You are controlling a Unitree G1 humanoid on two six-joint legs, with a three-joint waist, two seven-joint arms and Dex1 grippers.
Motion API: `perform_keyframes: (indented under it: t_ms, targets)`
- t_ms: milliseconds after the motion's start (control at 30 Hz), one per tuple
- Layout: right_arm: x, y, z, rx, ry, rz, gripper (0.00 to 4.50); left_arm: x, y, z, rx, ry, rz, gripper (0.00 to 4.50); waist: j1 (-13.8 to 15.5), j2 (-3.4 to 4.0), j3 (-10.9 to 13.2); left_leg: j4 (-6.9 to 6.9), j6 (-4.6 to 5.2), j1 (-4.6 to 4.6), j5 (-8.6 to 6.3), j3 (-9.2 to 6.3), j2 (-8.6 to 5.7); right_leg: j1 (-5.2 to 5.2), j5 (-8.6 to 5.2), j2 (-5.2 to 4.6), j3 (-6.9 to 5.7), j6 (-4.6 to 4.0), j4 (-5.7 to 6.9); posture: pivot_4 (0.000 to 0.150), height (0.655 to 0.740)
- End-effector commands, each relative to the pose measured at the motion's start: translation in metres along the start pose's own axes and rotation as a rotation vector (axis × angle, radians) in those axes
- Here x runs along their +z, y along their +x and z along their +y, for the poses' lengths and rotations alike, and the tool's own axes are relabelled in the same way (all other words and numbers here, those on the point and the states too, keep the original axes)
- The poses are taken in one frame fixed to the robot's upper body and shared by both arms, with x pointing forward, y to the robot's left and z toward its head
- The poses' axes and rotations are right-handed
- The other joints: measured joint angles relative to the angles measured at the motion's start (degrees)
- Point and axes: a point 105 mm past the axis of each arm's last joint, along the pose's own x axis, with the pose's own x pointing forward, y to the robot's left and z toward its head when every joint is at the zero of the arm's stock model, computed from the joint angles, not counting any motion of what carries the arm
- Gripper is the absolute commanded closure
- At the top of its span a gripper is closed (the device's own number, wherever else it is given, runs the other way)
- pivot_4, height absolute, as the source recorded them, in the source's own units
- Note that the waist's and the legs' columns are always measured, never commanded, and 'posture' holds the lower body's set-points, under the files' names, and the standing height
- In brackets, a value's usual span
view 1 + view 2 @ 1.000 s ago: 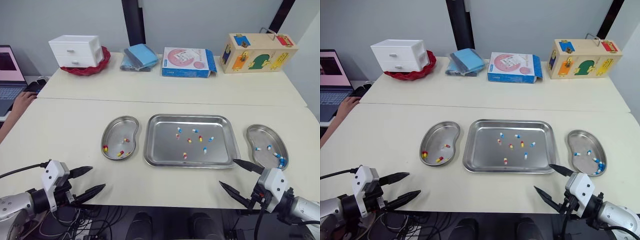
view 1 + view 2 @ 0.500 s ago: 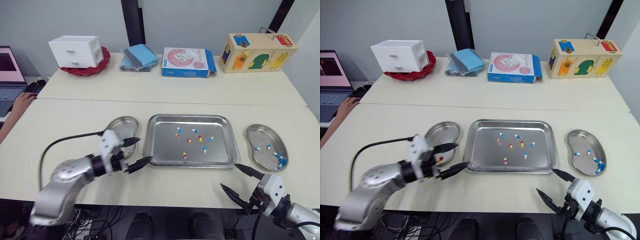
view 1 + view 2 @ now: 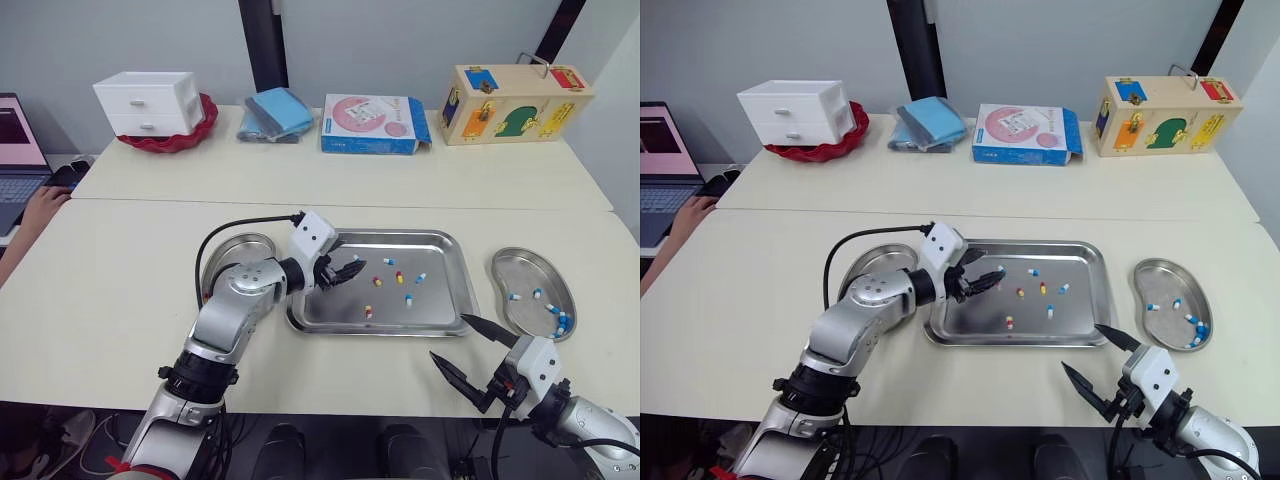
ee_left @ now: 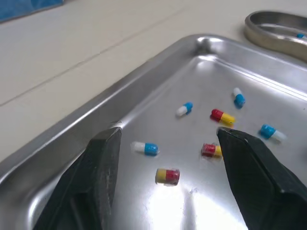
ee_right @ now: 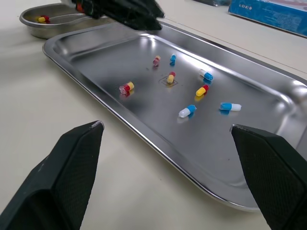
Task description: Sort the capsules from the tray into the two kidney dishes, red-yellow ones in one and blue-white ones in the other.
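Metalware: the tray (image 3: 445, 305) and the right kidney dish (image 3: 522, 272) are gleaming as smooth, polished metal, the tray floor mirroring the glossy-shelled capsules (image 4: 223, 116) lying on it. Furnishings: the table (image 3: 120, 280) is showing a smooth matt cream top, the box (image 3: 515, 100) is looking like painted wood, the drawer chest (image 3: 148, 100) like shiny white plastic, the folded cloth (image 3: 275, 112) soft and matt.

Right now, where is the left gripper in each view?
Left eye view: left gripper over the tray's left part.
Right eye view: left gripper at that same part.
Left wrist view: left gripper open, flanking capsules.
Right wrist view: left gripper over the tray's far end.
Shared landmark: the tray.
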Motion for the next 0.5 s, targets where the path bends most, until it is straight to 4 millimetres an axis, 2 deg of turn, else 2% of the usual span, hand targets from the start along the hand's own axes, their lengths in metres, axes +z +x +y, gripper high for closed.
perform_keyframes:
  t_ms: [33,267,500]
  targets:
    - [0.012,0.002,0.003,-0.001,-0.018,-0.032,0.0,0.006,0.002,-0.002,-0.016,0.028,-0.005,1.27,0.03,0.0,0.0,0.0,0.0,0.0,0.0,0.0,0.0,0.0,0.0,0.0,0.0,0.0,0.0,0.15,0.74]
    - [0.015,0.005,0.007,-0.001,-0.007,-0.033,0.0,-0.009,0.011,-0.001,-0.012,0.023,0.045,1.27,0.11,0.0,0.0,0.0,0.0,-0.01,0.0,0.0,0.0,0.0,0.0,0.0,-0.01,0.0,0.0,0.15,0.74]
    - [0.018,0.007,0.008,0.001,-0.004,-0.037,0.0,-0.014,0.019,-0.002,-0.025,0.025,0.061,1.27,0.11,0.0,0.0,0.0,0.0,-0.02,0.0,-0.01,-0.01,0.0,0.0,-0.01,-0.01,0.0,0.0,0.15,0.74]
